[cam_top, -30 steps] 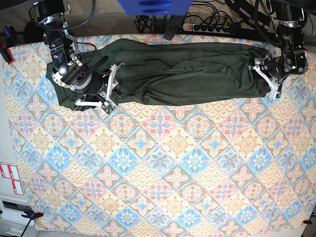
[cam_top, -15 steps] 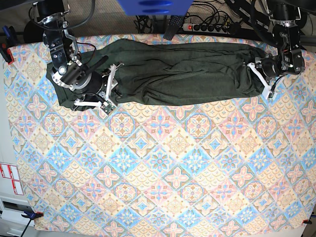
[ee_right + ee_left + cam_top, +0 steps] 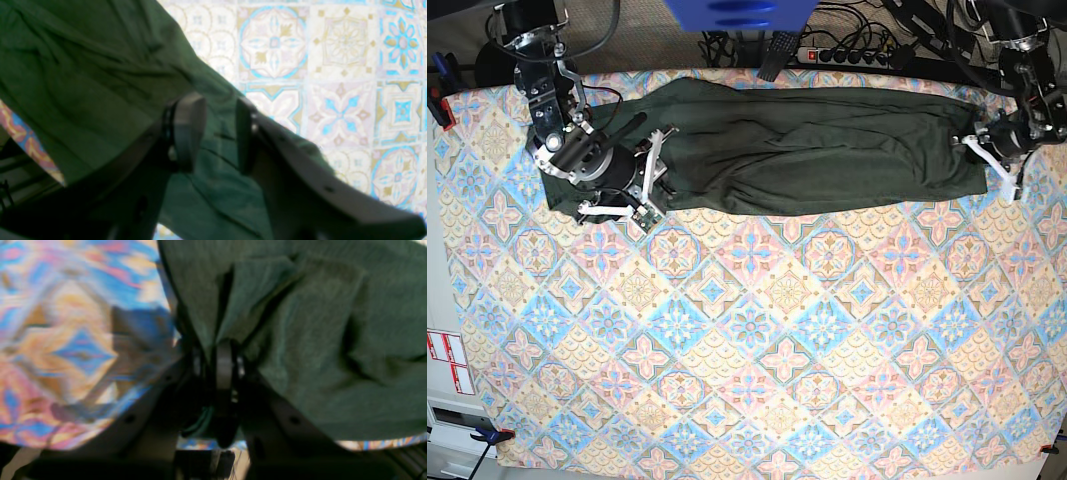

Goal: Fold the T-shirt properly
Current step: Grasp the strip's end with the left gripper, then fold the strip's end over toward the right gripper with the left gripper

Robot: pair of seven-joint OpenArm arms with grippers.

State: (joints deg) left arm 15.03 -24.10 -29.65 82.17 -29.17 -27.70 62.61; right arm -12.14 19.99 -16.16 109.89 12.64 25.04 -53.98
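Observation:
The dark olive-green T-shirt lies stretched in a long band across the far part of the table. My left gripper is at its right end, shut on a pinch of the fabric; the left wrist view shows the T-shirt bunched into the closed gripper. My right gripper rests over the shirt's left part near its lower edge. In the right wrist view this gripper is open, its two fingers apart, with the T-shirt lying under and between them.
A patterned tablecloth covers the whole table in front of the shirt. A power strip and cables lie along the back edge, next to a blue object. A red clamp sits at the left edge.
My left gripper has shut on the shirt's right end and moved right, pulling the shirt longer and flatter. The right arm has stayed in place.

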